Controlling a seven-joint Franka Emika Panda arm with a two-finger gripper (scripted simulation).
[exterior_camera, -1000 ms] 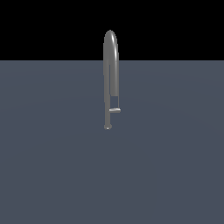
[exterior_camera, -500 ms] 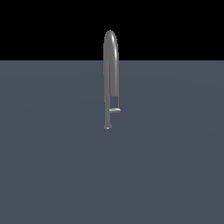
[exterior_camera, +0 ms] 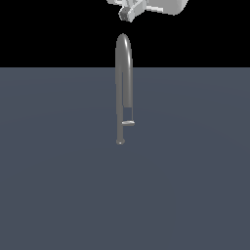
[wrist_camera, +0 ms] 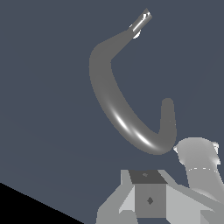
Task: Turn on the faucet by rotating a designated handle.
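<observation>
The faucet (exterior_camera: 124,83) stands upright near the middle of the grey bench (exterior_camera: 58,185), its arched top rising above the bench's far edge. The handle (exterior_camera: 128,124), a stubby bar, juts from the stem low down, towards the exterior view's right. The claw (exterior_camera: 128,13) hangs above the arch, apart from it; whether its fingers are spread cannot be told.

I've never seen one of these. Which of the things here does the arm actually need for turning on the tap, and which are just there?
Needed for the job:
- faucet, the tall grey gooseneck
- handle, the stubby lever low on its stem
- gripper, above the faucet, not touching it

Just there:
- the grey floor that the faucet stands on; nothing else shows
</observation>
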